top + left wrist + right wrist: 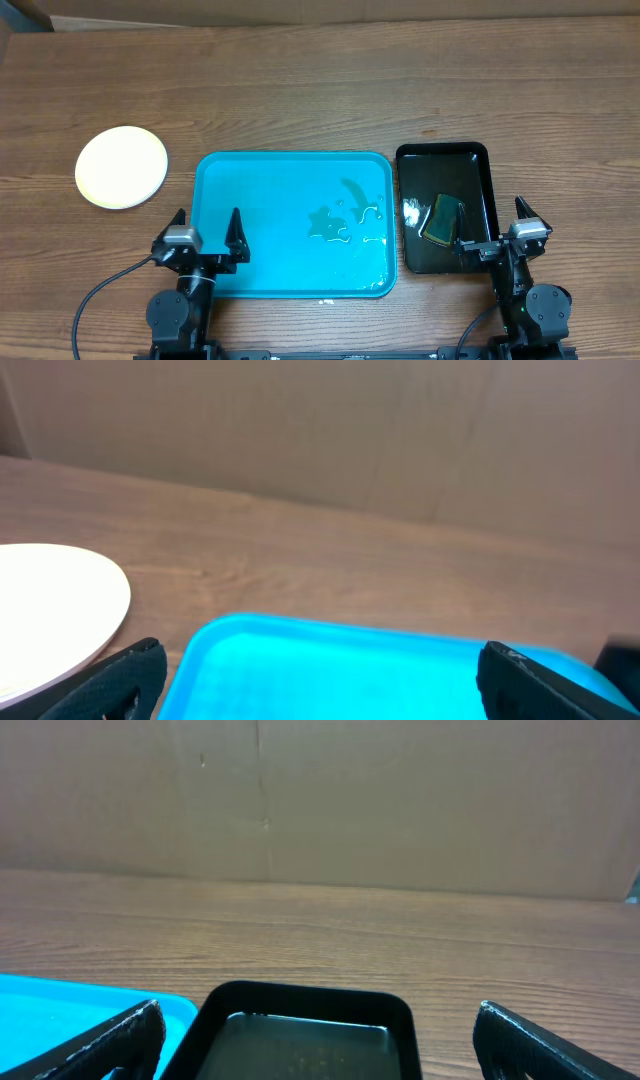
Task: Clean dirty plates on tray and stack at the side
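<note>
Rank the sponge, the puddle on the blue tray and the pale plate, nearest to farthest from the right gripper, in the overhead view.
From the right gripper:
1. Sponge, just left of it in the black tray.
2. Puddle, farther left on the turquoise tray.
3. Plate, far left on the table.

Nothing legible anywhere: no lettering, label, brand, number or sign on the plate [122, 168], the blue tray [260, 200], the black tray [441, 149], the tabletop [300, 90] or the cardboard wall [400, 800].
</note>
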Controlling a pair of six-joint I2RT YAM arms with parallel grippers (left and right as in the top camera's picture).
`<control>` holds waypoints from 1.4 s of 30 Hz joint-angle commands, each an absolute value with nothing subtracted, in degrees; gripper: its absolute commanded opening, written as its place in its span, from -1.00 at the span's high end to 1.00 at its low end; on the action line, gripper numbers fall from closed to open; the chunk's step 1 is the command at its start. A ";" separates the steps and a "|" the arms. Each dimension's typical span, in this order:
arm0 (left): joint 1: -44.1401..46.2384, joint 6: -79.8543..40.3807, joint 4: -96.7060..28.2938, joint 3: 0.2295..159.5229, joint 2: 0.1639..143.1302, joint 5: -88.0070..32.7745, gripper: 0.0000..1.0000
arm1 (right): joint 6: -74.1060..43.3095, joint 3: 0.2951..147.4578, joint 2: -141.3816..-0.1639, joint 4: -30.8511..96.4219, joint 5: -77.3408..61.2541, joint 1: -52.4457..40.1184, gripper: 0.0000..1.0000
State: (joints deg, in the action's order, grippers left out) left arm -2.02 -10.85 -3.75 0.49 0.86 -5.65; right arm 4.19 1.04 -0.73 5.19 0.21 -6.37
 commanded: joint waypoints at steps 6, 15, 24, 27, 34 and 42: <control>-2.44 -0.01 -4.34 0.27 0.19 -2.74 -1.00 | 4.40 0.45 -0.16 4.84 -0.14 -6.02 -1.00; -2.17 0.01 -4.23 0.27 0.19 -3.64 -0.99 | 4.40 0.45 -0.16 4.84 -0.12 -6.02 -1.00; -2.22 0.03 -4.23 0.27 0.27 -3.64 -1.00 | 4.40 0.45 -0.16 4.84 -0.12 -6.02 -1.00; -2.22 0.01 -4.23 0.27 0.32 -3.64 -0.99 | 4.40 0.45 -0.16 4.84 -0.12 -6.02 -1.00; -2.22 0.03 -4.23 0.27 0.36 -3.64 -1.00 | 4.40 0.45 -0.16 4.84 -0.14 -6.02 -1.00; -2.22 0.03 -4.23 0.27 0.36 -3.64 -1.00 | 4.43 0.45 -0.16 4.84 -0.12 -6.02 -1.00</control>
State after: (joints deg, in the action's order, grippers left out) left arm -2.02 -1.23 -4.08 0.49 0.86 -4.21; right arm 4.29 1.04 -0.73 5.17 0.16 -6.37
